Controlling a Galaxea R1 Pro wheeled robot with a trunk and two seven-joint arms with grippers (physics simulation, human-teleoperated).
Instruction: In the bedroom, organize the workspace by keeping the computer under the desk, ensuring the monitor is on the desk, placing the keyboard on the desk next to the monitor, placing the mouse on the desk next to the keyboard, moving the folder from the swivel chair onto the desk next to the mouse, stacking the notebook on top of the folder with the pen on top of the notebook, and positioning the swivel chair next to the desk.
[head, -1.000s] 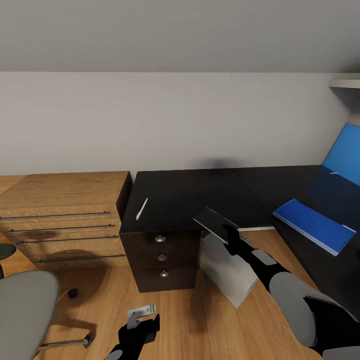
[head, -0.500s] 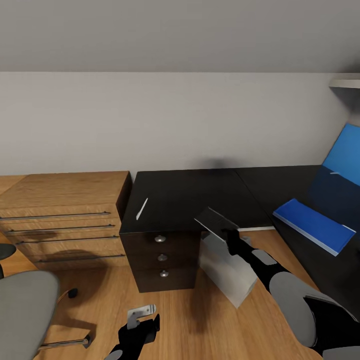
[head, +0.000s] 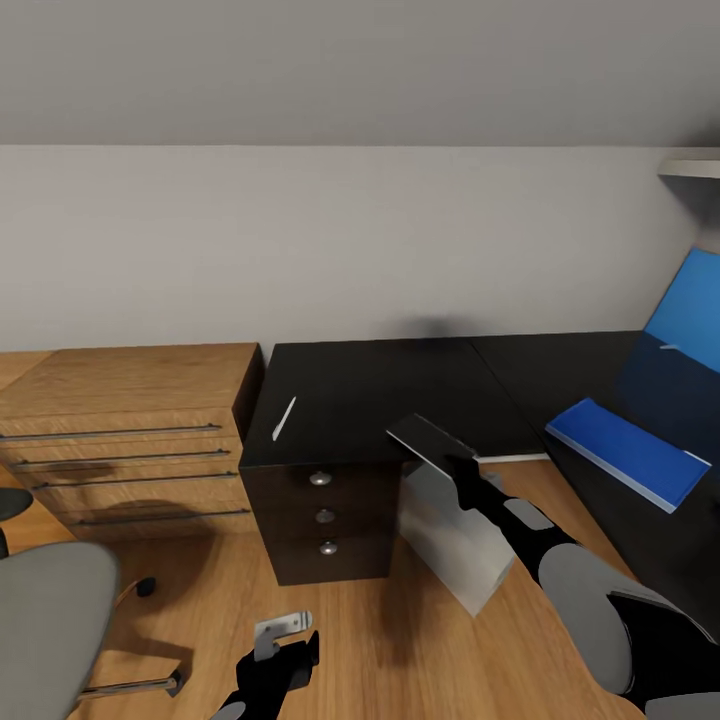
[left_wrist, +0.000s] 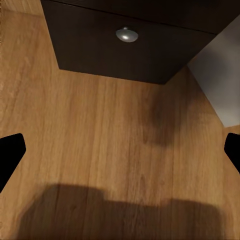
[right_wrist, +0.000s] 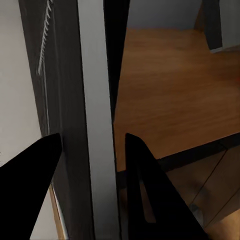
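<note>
— Notebook first: where is it, and what has hold of it?

— Right gripper pinches it by one edge, so the greyish booklet sticks up tilted, over the front corner of the black desk and above the light-grey computer standing on the floor beside the drawer unit. In the right wrist view the thin slab runs edge-on between the two dark fingers, which close on it.

— Why carry it that way?

— My guess: an edge grip keeps the flat face free, so it can be laid down on the blue folder, which lies on the right wing of the surface, well apart from the notebook.

— And the pen?

— White pen lies near the left edge of the surface, above the silver knobs, untouched.

— Left gripper?

— Left gripper hangs low over the wooden floor, spread wide and empty, clear of the work. Swivel chair sits beside it, apart from the desk.
</note>
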